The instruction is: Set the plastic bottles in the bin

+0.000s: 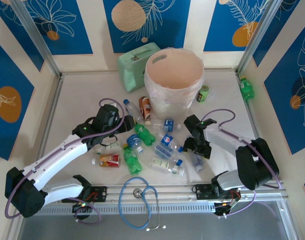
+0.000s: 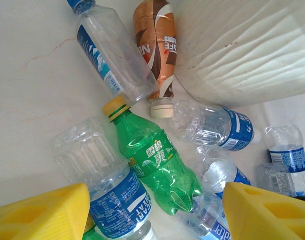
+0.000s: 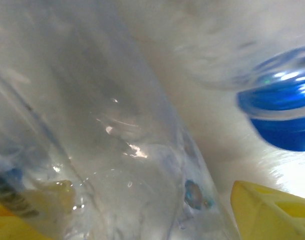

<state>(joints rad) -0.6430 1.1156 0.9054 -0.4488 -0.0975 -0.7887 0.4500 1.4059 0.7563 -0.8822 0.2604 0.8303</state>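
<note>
The left hand (image 2: 156,202) is spread apart. The right hand (image 1: 197,149) is around a clear bottle (image 3: 107,130); I cannot tell if it squeezes. The bottle looks light, squashy and slippery, so hold its middle.

Glossy clear plastic bottle with blue paper-like label (image 2: 112,55), shiny translucent green plastic soda bottle (image 2: 157,165), glossy brown film-sleeved bottle (image 2: 160,45), crinkled translucent plastic bag (image 2: 242,45) lining pale pink-white round plastic bin (image 1: 157,75), smooth matt white tabletop (image 2: 32,90)

Your left gripper (image 2: 152,220): jaws wide apart, yellow fingertips (image 2: 42,212) at your lower corners.
Between them: green bottle (image 2: 155,165), yellow-capped, touching a clear blue-labelled bottle (image 2: 104,185).
Beyond: brown bottle (image 2: 157,45) just beside the bin (image 2: 242,45).
</note>
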